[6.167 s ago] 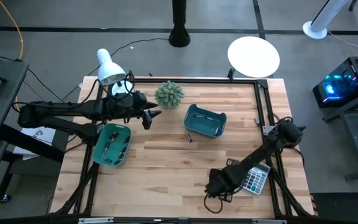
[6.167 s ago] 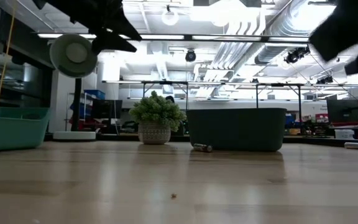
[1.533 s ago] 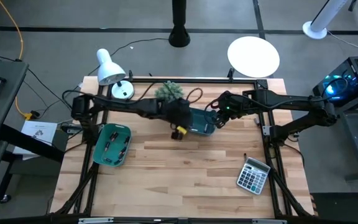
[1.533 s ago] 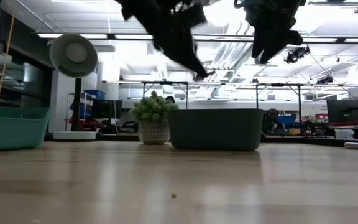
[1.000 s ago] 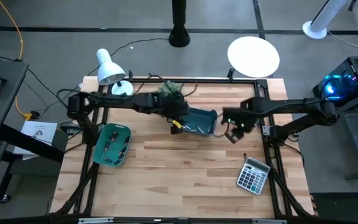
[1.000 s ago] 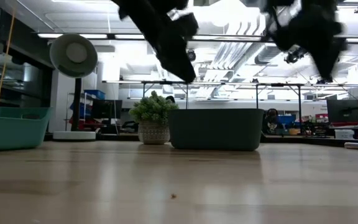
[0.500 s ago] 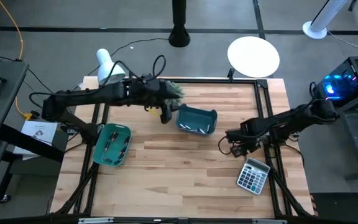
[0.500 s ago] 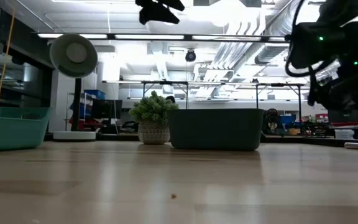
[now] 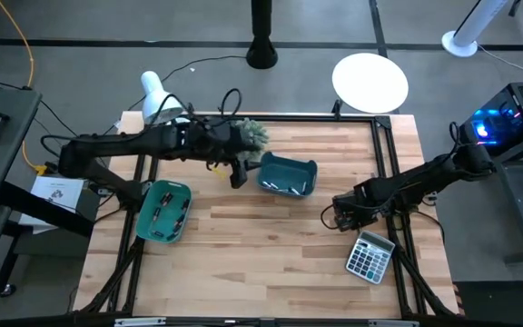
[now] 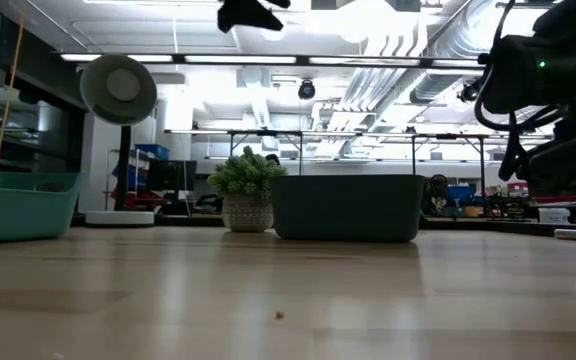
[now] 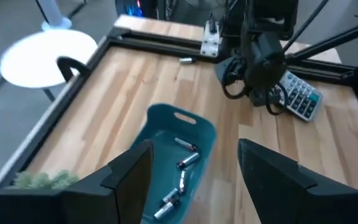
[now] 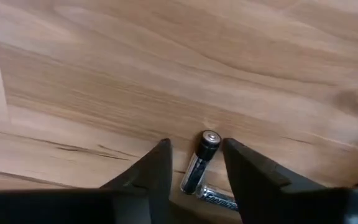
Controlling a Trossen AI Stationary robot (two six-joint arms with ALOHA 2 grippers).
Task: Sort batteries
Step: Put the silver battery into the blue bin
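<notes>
On the bare wooden table [image 12: 104, 62], my right gripper [image 12: 194, 168] is closing on 2 small, light, slippery batteries [image 12: 201, 163] mid-body, left gripper [image 11: 194, 180] open, empty.

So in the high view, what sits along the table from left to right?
Pale teal tray → left gripper → dark teal tray → right gripper → calculator.
</notes>
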